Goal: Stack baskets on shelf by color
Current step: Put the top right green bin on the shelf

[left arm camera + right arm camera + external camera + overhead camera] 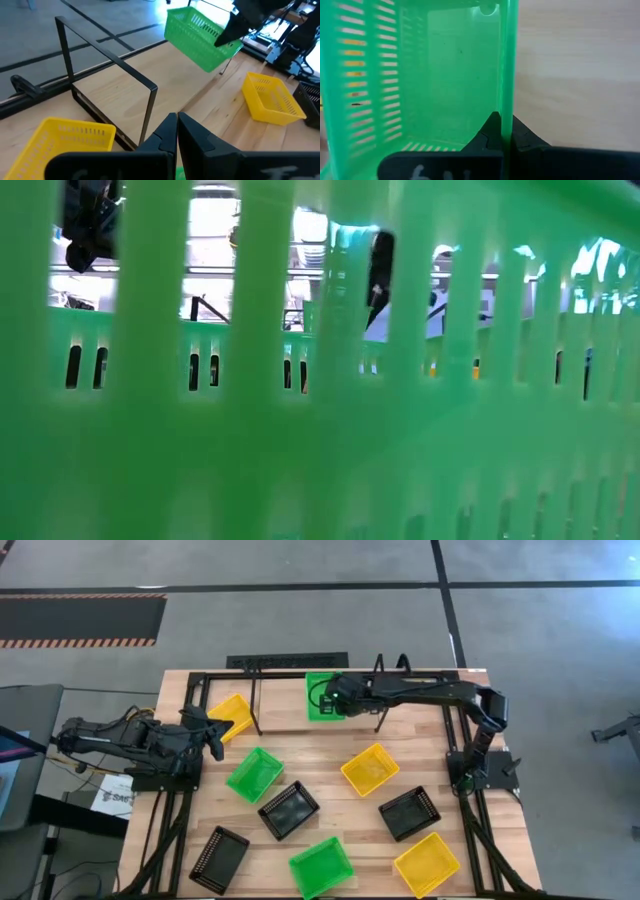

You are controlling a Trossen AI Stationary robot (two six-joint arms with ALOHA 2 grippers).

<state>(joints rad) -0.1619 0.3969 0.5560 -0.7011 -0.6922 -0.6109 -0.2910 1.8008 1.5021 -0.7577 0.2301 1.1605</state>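
Carried green basket [320, 696]: held above the shelf's [255, 663] middle bay, off the board, tilted in the left wrist view.
Right claw [501, 131]: pinching one side wall of that basket, the wall caught between its fingers; the basket body hangs out to one side of the claw.
Risk, tilt: gripped by one thin wall only, the basket could swing or slip, landing crooked.
Risk, rack: its low corner could catch a black shelf tube on the way down.
Yellow basket [231, 715]: at the shelf's left end.
Left claw [214, 732]: pressed together, holding nothing, just beside that yellow basket.
Other baskets: seven loose on the worktop [330, 765], well apart from the shelf.
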